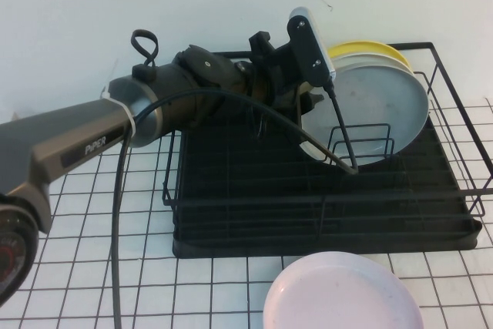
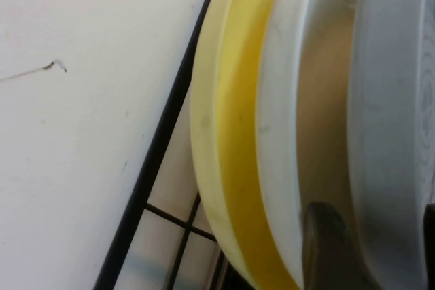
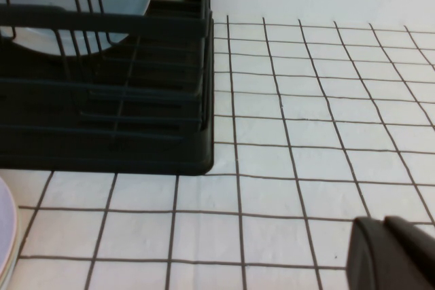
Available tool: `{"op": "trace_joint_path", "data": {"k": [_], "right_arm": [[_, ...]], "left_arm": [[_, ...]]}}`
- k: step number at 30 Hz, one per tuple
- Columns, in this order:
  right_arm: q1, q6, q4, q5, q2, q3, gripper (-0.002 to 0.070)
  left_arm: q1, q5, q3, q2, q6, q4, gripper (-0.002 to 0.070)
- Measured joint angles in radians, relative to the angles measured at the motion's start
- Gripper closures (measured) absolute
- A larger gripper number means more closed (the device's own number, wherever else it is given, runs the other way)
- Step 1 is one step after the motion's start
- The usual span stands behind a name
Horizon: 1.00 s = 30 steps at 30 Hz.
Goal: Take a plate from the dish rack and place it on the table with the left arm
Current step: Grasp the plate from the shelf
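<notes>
The pale grey-blue plate (image 1: 377,105) stands tilted on edge at the front of a stack in the black wire dish rack (image 1: 308,206), at the back right. My left arm reaches across the rack, and my left gripper (image 1: 310,109) is at the plate's left rim. In the left wrist view my left gripper (image 2: 380,249) has one finger (image 2: 326,242) behind the plate (image 2: 391,100) and the other in front, half open around the rim. My right gripper (image 3: 391,256) is shut and empty, low over the gridded table (image 3: 306,100) beside the rack (image 3: 102,100).
A white plate (image 1: 370,59) and a yellow plate (image 1: 362,48) stand behind the grey-blue one in the rack. A pale pink plate (image 1: 343,294) lies on the table in front of the rack. Bare grid table (image 1: 92,267) lies to the left.
</notes>
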Motion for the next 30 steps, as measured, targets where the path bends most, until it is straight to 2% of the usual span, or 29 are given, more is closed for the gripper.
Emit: {"op": "trace_joint_path", "data": {"k": [6, 8, 20, 24, 30], "right_arm": [[0.0, 0.0, 0.0, 0.0, 0.0, 0.0, 0.0679], [0.0, 0.0, 0.0, 0.0, 0.0, 0.0, 0.0679], [0.0, 0.0, 0.0, 0.0, 0.0, 0.0, 0.0679], [0.0, 0.0, 0.0, 0.0, 0.0, 0.0, 0.0679], [0.0, 0.0, 0.0, 0.0, 0.0, 0.0, 0.0679]], "left_arm": [[0.0, -0.005, -0.004, 0.012, 0.002, -0.028, 0.0571], [0.0, -0.008, -0.004, 0.014, 0.0, -0.047, 0.0606], [-0.002, -0.072, -0.004, 0.0, 0.009, -0.17, 0.0645], [-0.002, -0.094, -0.004, -0.039, 0.014, -0.246, 0.0653], [-0.002, -0.096, -0.004, -0.108, 0.018, -0.28, 0.0657]]}}
